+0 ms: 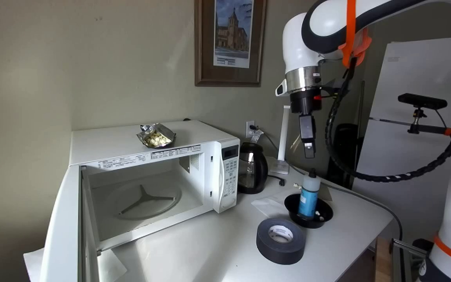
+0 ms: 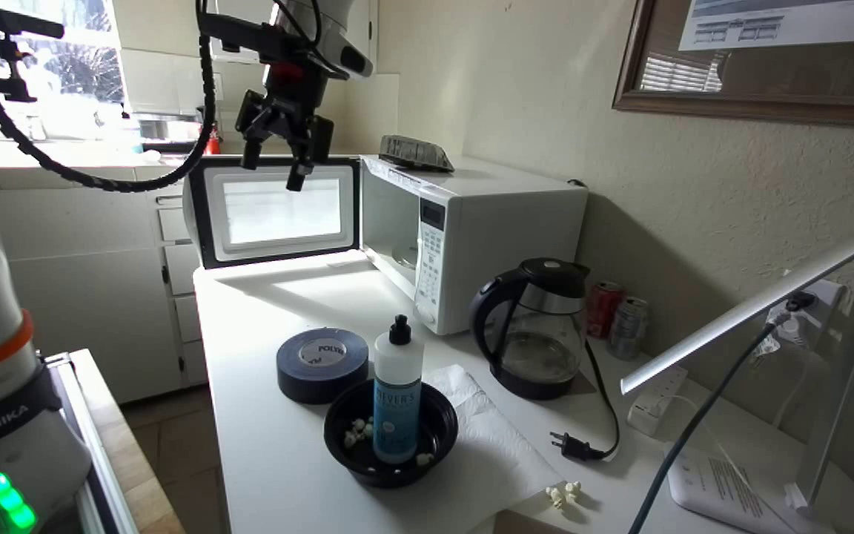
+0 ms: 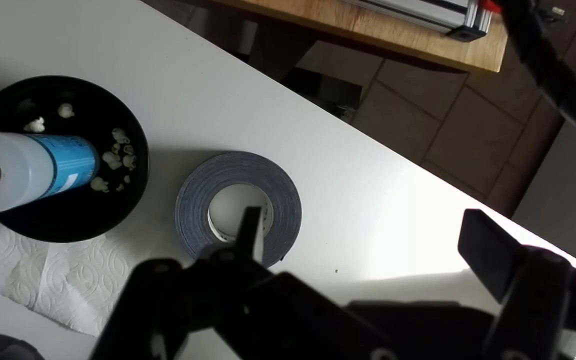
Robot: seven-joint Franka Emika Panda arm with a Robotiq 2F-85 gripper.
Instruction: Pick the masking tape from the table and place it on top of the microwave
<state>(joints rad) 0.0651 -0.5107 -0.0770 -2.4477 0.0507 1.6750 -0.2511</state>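
The masking tape [image 1: 278,251], a thick dark ring, lies flat on the white table [image 1: 210,244]. It also shows in another exterior view [image 2: 322,384] and the wrist view [image 3: 284,200]. The white microwave [image 1: 190,131] stands at the back with its door open; its side shows in an exterior view [image 2: 520,237]. My gripper [image 2: 276,169] points down, open and empty, well above the table. It also shows side-on in an exterior view [image 1: 309,152]. In the wrist view, one finger of the gripper [image 3: 363,220] overlaps the tape's hole, without touching it.
A black dish [image 2: 342,449] holding a blue-labelled bottle [image 2: 397,415] stands beside the tape. A foil popcorn bag [image 1: 157,137] lies on the microwave's top. A glass kettle [image 2: 534,334] and a lamp [image 1: 283,137] stand beside it. The open door [image 2: 279,215] juts out.
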